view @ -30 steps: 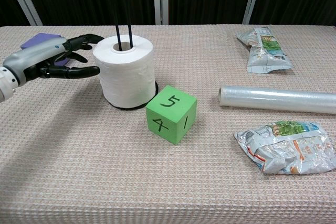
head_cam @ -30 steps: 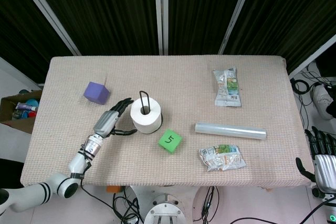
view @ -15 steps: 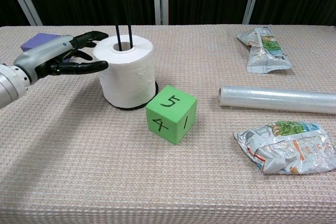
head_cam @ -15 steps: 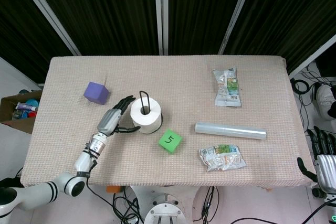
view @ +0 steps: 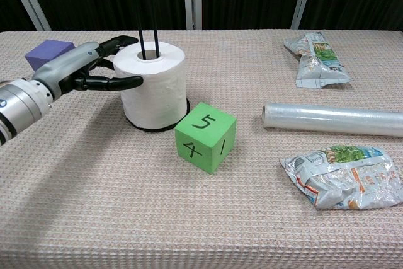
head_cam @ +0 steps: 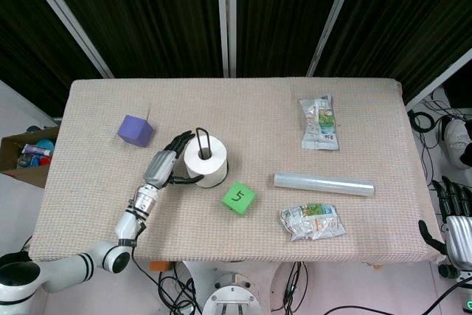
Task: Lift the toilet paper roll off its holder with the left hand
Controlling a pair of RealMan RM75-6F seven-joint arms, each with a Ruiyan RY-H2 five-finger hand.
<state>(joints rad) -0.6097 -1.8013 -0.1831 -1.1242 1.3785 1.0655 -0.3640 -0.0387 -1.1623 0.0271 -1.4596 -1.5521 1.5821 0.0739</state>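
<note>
The white toilet paper roll (head_cam: pixel 206 161) (view: pixel 154 83) stands upright on its black holder, whose thin wire loop (head_cam: pixel 203 140) (view: pixel 147 43) rises through the core. My left hand (head_cam: pixel 164 165) (view: pixel 80 68) reaches in from the left with its fingers spread around the roll's left side. The thumb lies against the near side and the other fingers reach to the far upper edge. It holds nothing. My right hand (head_cam: pixel 453 215) hangs off the table's right edge, low in the head view.
A green numbered cube (head_cam: pixel 239 198) (view: pixel 205 136) sits just in front and right of the roll. A purple cube (head_cam: pixel 135 130) (view: pixel 50 52) lies behind the left hand. A clear film roll (head_cam: pixel 323 183) (view: pixel 334 119) and two snack packets (head_cam: pixel 318 122) (head_cam: pixel 310 221) lie to the right.
My left hand has moved right, from a gap beside the roll to having its fingers around the roll's left side. The roll has not moved.
</note>
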